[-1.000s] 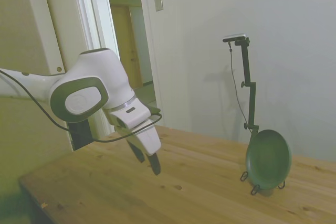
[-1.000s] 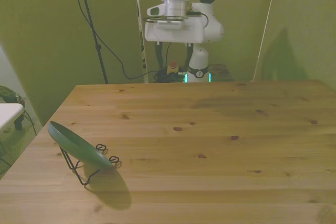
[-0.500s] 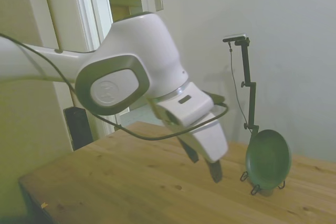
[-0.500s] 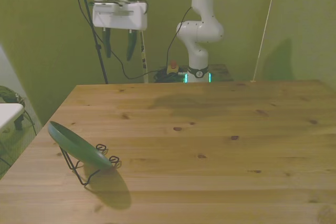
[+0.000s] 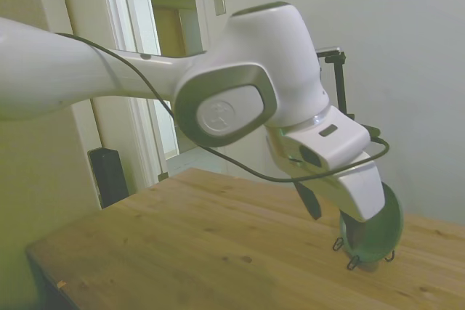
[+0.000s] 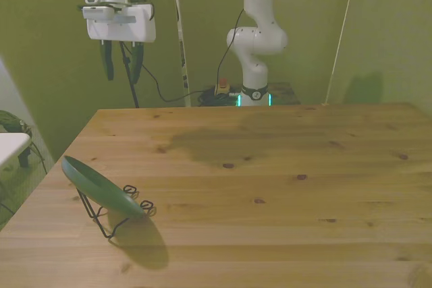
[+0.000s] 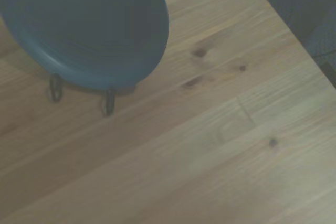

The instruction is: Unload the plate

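Observation:
The dark green plate leans tilted on a thin black wire stand near the table's corner on the front view's left. My gripper hangs open and empty high above the table's far edge, well above and behind the plate. In the side view the white hand covers part of the plate, and one dark finger shows beside it. The wrist view looks down on the plate and the stand's two front hooks.
The wooden table stretches wide toward the front view's right. Its edge runs close beside the plate, with a white object off the table there. Cables hang behind the far edge.
The arm has swung toward the front view's left, over to the plate's side of the table. In the side view the hand has come across and now overlaps the plate. The plate has not moved.

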You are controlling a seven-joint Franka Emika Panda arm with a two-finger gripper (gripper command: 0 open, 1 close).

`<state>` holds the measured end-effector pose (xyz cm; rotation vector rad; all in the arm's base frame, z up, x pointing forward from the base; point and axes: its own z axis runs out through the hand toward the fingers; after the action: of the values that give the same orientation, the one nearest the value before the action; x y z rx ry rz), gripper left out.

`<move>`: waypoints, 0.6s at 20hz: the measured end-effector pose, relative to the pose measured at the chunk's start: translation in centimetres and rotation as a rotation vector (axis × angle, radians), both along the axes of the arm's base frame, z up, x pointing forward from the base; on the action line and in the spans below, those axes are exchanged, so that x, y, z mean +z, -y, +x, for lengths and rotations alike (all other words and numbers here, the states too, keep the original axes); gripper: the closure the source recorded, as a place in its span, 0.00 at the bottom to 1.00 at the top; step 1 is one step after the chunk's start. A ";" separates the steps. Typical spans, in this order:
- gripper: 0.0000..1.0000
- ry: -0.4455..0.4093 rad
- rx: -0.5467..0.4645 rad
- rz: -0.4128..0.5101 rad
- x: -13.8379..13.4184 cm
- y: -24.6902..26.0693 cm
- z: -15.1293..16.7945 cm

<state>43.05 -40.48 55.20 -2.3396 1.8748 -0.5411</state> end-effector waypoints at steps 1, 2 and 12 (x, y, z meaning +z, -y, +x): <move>0.00 0.009 -0.020 -0.005 -0.5 1.0 0.8; 0.00 0.015 -0.039 -0.010 -0.9 2.2 1.6; 0.00 0.047 -0.016 -0.130 -1.3 8.0 8.5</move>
<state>51.55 -48.46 53.85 -2.3700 1.8928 -0.7345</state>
